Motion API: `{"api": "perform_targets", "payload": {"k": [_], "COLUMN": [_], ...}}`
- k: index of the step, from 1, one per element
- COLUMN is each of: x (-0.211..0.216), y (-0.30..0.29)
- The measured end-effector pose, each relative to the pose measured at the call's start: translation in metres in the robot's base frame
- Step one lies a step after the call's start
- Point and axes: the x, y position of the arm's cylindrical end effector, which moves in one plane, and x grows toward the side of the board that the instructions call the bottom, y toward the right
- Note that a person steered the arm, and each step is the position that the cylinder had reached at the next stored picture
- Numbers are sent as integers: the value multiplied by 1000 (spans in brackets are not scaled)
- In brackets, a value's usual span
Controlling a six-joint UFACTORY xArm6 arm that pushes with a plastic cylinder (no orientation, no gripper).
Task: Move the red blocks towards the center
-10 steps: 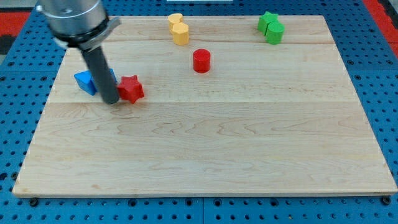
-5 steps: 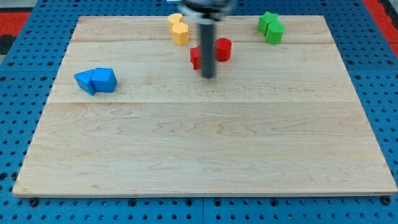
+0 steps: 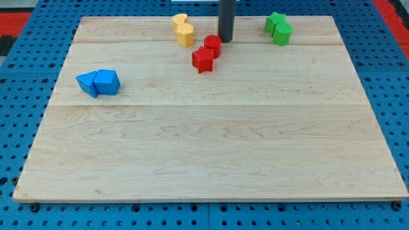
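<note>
A red star-shaped block (image 3: 202, 59) and a red cylinder (image 3: 213, 46) sit touching each other on the wooden board (image 3: 211, 147), above the board's middle toward the view's top. My tip (image 3: 225, 39) stands just to the upper right of the red cylinder, close to it; contact cannot be told. The rod rises out of the view's top edge.
Two yellow blocks (image 3: 183, 29) stand together left of the rod near the top edge. Two green blocks (image 3: 278, 28) sit at the top right. Two blue blocks (image 3: 99, 82) lie together at the left side of the board.
The red star was pushed from beside the blue blocks to the red cylinder. My tip moved from the left side to the top, now above and right of the red blocks.
</note>
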Motion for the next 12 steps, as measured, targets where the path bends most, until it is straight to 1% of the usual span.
{"api": "perform_targets", "payload": {"k": [2, 3, 4, 5, 6, 7, 8, 9, 10, 11, 12], "x": [41, 53, 1, 3, 17, 37, 37, 32, 43, 83, 75], "y": [-9, -27, -12, -66, -79, -54, -48, -86, -120, -154, -102]}}
